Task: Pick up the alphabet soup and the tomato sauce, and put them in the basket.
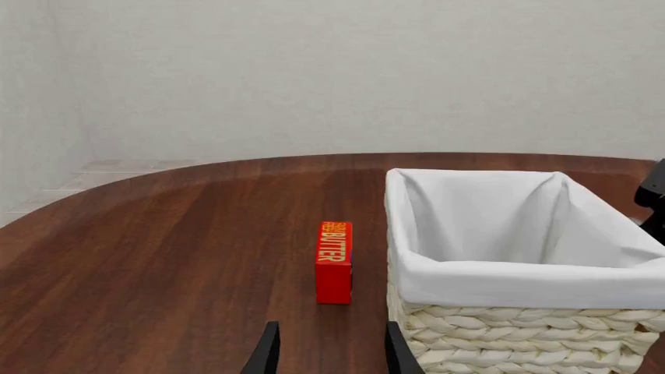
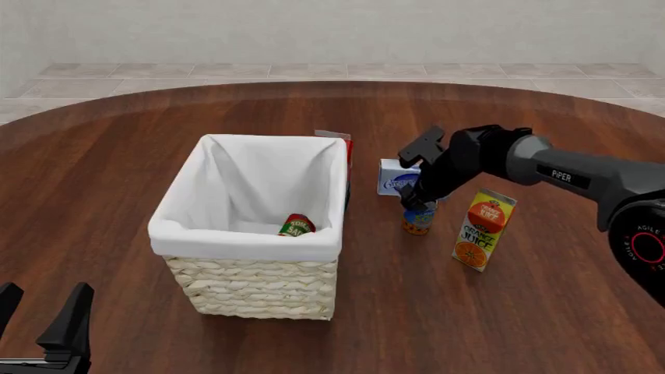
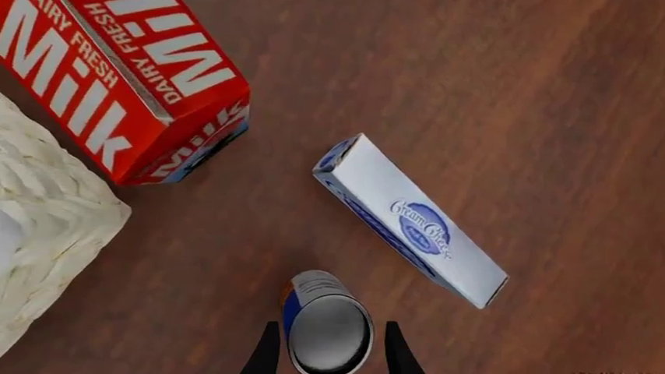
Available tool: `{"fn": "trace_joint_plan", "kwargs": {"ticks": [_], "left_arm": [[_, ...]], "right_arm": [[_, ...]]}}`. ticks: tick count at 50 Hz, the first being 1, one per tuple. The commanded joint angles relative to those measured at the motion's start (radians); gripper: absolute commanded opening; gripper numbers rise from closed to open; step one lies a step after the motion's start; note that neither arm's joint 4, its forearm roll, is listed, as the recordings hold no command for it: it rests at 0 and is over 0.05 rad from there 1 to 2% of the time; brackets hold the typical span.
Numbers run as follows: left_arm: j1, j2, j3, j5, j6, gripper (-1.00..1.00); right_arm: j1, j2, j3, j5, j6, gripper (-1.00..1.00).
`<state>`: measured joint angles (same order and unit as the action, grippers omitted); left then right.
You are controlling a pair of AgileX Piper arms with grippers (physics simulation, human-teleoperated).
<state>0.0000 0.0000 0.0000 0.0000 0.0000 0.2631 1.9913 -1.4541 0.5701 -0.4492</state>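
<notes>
Straddling the alphabet soup [image 3: 328, 331], the right claw [image 3: 327, 352] is spread; only front view shows tomato sauce [image 2: 296, 226].

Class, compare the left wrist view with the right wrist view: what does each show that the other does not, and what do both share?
Only the left wrist view shows the butter box standing on the table, the basket's white lining from the side, and the far wall.

Only the right wrist view shows the alphabet soup between the open fingers of the right gripper, the cream cheese box and the milk carton.

Both show the basket and the brown wooden table.
</notes>
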Motion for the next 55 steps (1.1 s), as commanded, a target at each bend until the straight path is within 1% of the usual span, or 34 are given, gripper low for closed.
{"fn": "trace_joint_plan", "kwargs": {"ticks": [1, 24, 35, 55], "left_arm": [[0.000, 0.000, 0.000, 0.000, 0.000, 1.00], [0.000, 0.000, 0.000, 0.000, 0.000, 1.00], [0.000, 0.000, 0.000, 0.000, 0.000, 1.00], [0.000, 0.000, 0.000, 0.000, 0.000, 1.00]], "right_arm": [[-0.002, 0.008, 0.011, -0.012, 0.001, 1.00], [-0.011, 0.018, 0.034, -0.038, -0.004, 1.00], [-0.004, 0.024, 0.045, -0.046, 0.007, 1.00], [-0.006, 0.045, 0.057, -0.066, 0.009, 1.00]]}}
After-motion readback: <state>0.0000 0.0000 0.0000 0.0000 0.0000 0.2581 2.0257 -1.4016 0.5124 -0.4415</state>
